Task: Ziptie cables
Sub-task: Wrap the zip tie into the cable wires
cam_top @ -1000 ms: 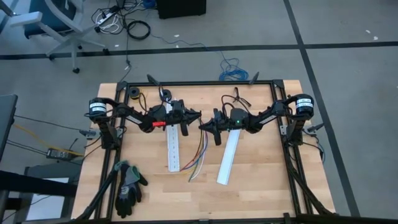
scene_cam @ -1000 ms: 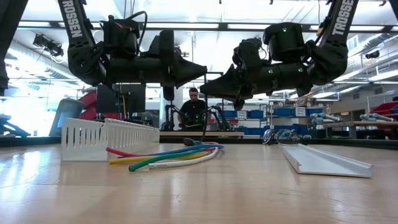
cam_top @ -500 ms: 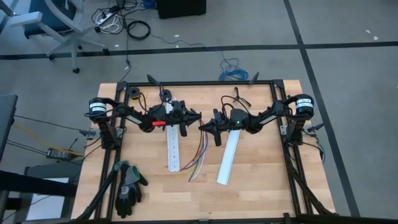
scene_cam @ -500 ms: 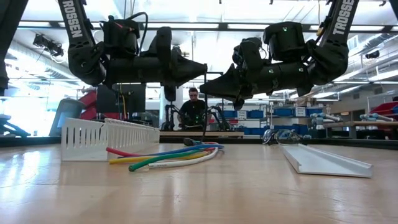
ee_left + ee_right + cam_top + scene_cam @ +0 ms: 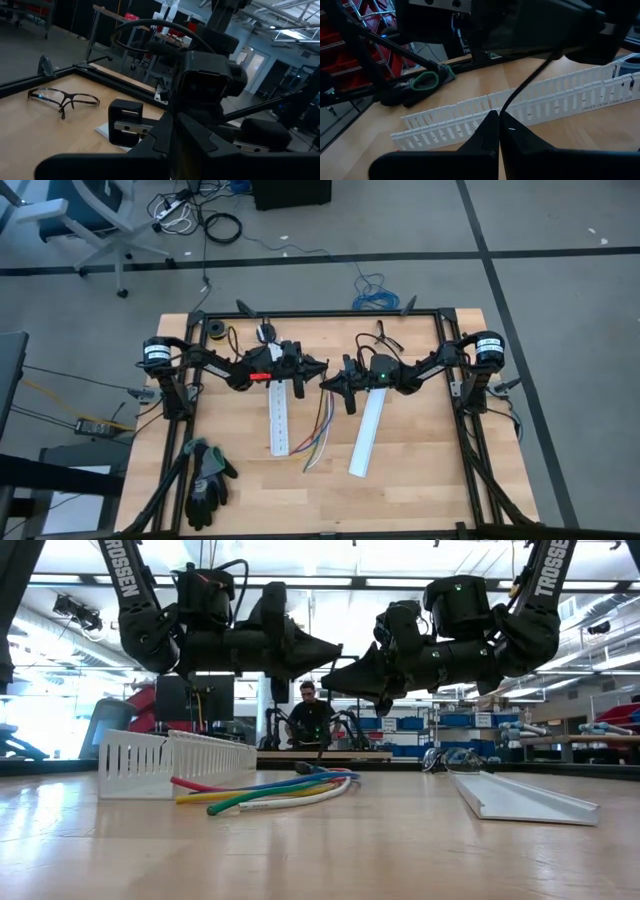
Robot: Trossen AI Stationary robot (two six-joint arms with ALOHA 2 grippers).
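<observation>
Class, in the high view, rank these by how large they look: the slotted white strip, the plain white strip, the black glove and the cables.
1. Slotted white strip and plain white strip: alike, unranked.
2. Black glove.
3. Cables.

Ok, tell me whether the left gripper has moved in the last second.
Yes. The left gripper has edged toward the right gripper, judged against the white slotted strip.

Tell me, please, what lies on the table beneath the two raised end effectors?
The cables lie loose there, between the slotted white duct and the plain white channel. From above, the right arm covers the plain strip's far end.
</observation>
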